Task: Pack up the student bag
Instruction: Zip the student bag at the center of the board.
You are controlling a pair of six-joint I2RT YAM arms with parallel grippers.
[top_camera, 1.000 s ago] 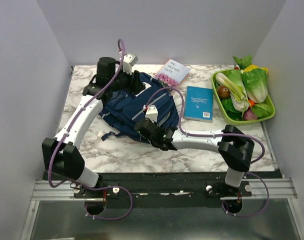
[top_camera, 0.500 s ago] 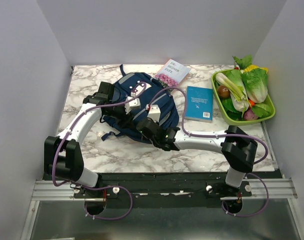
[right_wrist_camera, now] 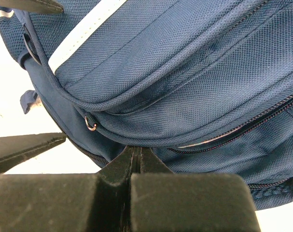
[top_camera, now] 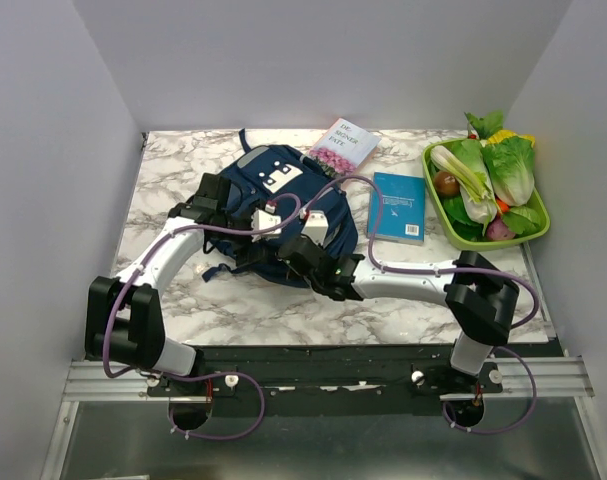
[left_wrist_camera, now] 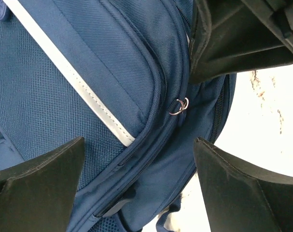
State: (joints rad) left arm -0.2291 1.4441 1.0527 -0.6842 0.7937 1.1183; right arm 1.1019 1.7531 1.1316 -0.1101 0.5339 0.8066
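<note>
The student bag (top_camera: 283,195), navy blue with a white patch, lies flat on the marble table's middle. My left gripper (top_camera: 255,255) hovers open over its near edge. In the left wrist view (left_wrist_camera: 139,145) its fingers straddle the bag (left_wrist_camera: 88,87), near a zipper with a small metal ring (left_wrist_camera: 179,106). My right gripper (top_camera: 288,258) is shut at the same near edge. In the right wrist view (right_wrist_camera: 136,151) its tips pinch the bag (right_wrist_camera: 185,72) at a seam below a zipper ring (right_wrist_camera: 90,124). The two grippers are close together.
A white book with pink flowers (top_camera: 343,143) lies behind the bag. A teal book (top_camera: 397,205) lies to its right. A green tray (top_camera: 535,232) of vegetables stands at the far right. Grey walls close in the table.
My left arm has swung from the bag's far left corner to its near edge, beside the right gripper. The bag's top and white patch now show. The right arm has hardly moved.
</note>
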